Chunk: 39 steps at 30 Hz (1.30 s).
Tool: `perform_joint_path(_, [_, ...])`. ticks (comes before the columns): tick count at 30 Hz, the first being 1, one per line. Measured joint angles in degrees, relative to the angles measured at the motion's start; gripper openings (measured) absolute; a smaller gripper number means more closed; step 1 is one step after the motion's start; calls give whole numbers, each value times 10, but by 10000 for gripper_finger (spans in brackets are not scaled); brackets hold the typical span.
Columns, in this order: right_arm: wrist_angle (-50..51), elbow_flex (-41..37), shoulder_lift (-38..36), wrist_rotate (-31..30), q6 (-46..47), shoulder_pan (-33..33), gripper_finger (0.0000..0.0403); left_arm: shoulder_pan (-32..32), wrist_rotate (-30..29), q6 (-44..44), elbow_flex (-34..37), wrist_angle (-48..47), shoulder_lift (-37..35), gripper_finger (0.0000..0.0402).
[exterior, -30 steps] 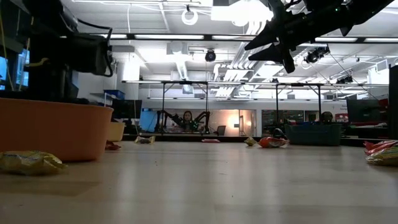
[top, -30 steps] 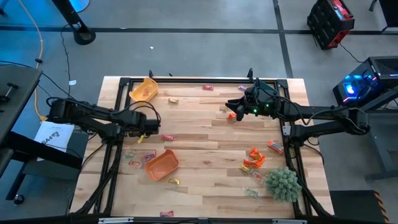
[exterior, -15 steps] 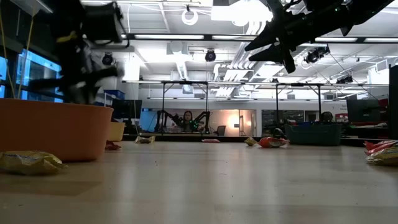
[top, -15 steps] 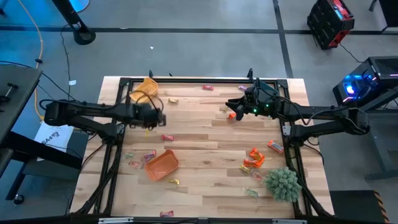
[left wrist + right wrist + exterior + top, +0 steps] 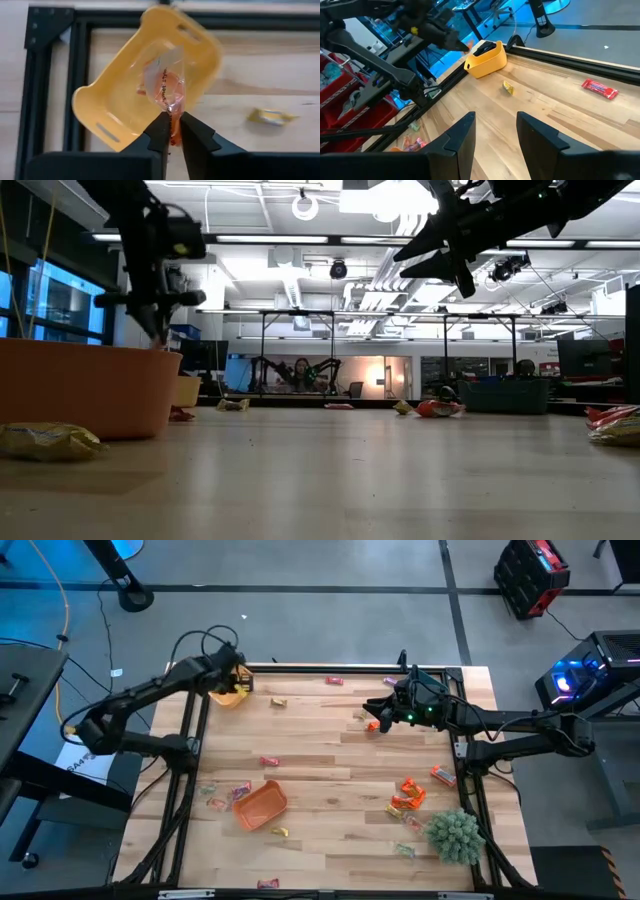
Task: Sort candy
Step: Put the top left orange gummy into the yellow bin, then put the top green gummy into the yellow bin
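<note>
Between left jaws: candy (image 5: 166, 89) (pinched)

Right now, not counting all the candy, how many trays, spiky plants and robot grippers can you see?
Trays: 2 (yellow tray, orange tray)
Spiky plant ball: 1
Grippers: 2 (left gripper pinching one candy, right gripper open)
Total: 5
</note>
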<state>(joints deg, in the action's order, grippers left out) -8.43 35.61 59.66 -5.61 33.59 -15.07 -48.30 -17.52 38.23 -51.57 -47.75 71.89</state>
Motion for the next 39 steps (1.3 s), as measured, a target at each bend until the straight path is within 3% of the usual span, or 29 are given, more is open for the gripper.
perform_joint_path(8, [-9, 0, 0, -33, -4, 0, 138, -36, -16, -31, 0, -5, 27, 99])
perform_joint_path(13, [-17, 0, 0, -31, -4, 1, 138, -14, 113, -43, 0, -21, 5, 119])
perform_joint_path(16, [-18, 0, 0, -31, -4, 2, 138, 58, 141, -40, 0, -45, -24, 121])
perform_joint_path(22, [-18, 0, 0, -29, -4, 2, 138, 285, 140, 46, 0, -106, -84, 122])
perform_joint_path(29, [-18, 0, 0, -29, -4, 2, 138, 512, 172, 163, 14, -199, -77, 122])
perform_joint_path(34, [-18, 0, 0, -28, -4, 1, 138, 591, 251, 251, 54, -256, -54, 122])
perform_joint_path(39, [-17, 0, 0, -28, -4, 1, 138, 611, 333, 308, 112, -234, -33, 127])
